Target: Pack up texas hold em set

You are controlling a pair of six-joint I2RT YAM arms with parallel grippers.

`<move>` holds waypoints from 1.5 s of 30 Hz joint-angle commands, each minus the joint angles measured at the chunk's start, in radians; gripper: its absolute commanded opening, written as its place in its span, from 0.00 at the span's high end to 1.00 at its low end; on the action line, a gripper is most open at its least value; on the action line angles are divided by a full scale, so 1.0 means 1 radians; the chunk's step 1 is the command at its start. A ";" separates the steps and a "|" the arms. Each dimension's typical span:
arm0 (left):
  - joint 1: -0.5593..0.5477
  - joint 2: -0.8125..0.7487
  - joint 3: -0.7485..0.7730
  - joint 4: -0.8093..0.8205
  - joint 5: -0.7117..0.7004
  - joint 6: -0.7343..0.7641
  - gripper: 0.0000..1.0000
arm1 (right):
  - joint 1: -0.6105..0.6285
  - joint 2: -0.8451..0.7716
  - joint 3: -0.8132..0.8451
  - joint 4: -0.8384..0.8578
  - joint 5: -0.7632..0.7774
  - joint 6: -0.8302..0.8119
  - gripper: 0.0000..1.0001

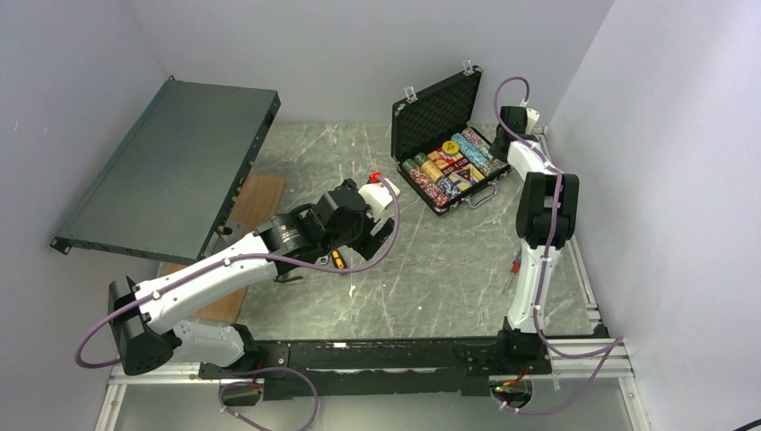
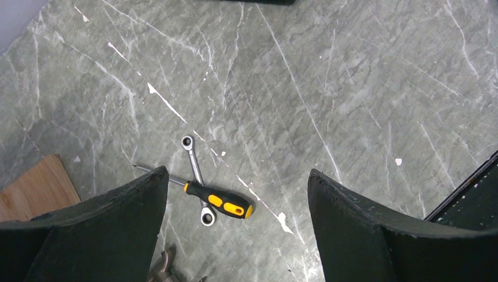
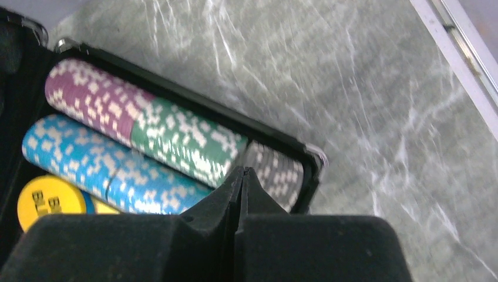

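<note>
Upper right, the open black textured briefcase (image 1: pixel 435 112) looked heavy, rigid; its lid edge offered purchase. Right hand (image 3: pixel 242 171) clenched empty, left hand (image 2: pixel 236 172) released

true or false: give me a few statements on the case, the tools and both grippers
1. The case is shut. False: it stands open, with chips showing inside.
2. The left gripper is open. True.
3. The screwdriver lies across the wrench. True.
4. The right gripper is open. False: its fingers are pressed together.
</note>
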 commanded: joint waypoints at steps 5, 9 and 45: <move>-0.003 -0.030 0.022 -0.001 -0.017 -0.024 0.11 | 0.004 -0.235 -0.153 0.000 -0.105 0.006 0.77; -0.003 -0.121 -0.042 0.077 -0.057 -0.036 0.09 | 0.005 -0.308 -0.279 0.129 -0.374 0.154 0.50; -0.004 -0.409 -0.171 0.233 -0.172 -0.027 0.06 | 0.239 -0.065 0.131 0.178 -0.275 0.603 0.14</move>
